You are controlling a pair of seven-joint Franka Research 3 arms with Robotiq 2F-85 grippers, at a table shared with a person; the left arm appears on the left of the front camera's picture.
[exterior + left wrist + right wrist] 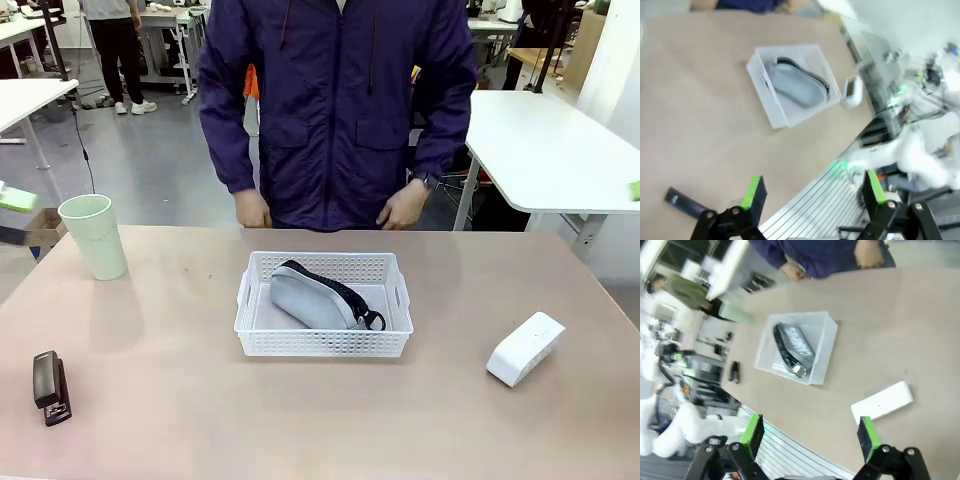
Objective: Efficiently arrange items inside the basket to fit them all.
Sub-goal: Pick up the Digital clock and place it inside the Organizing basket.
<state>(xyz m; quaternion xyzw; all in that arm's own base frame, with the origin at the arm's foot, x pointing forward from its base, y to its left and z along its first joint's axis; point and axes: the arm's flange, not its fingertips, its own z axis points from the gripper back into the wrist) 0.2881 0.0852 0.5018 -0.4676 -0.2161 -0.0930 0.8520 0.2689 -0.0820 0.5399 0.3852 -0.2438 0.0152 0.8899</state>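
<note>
Stock on the bench (200,420): my left end effector (812,182) and right end effector (810,422) hang spread and empty, well back from the basket (760,85), where the pouch (795,86) sprawls diagonally, likely why the stapler (687,202) by the left one, the box (882,401) by the right one and the farther cup (93,235) sit outside.

We see the white lattice basket (323,344) at the middle of the counter (180,330). The grey soft pouch (312,298) lies slantwise inside it, with its black zipper uppermost and its ring pull toward the near right corner. The white rectangular box (525,348) lies askew well to the basket's right, the small black stapler (50,386) lies closed near the front left edge, and the pale green cup (94,236) stands upright at the far left.
</note>
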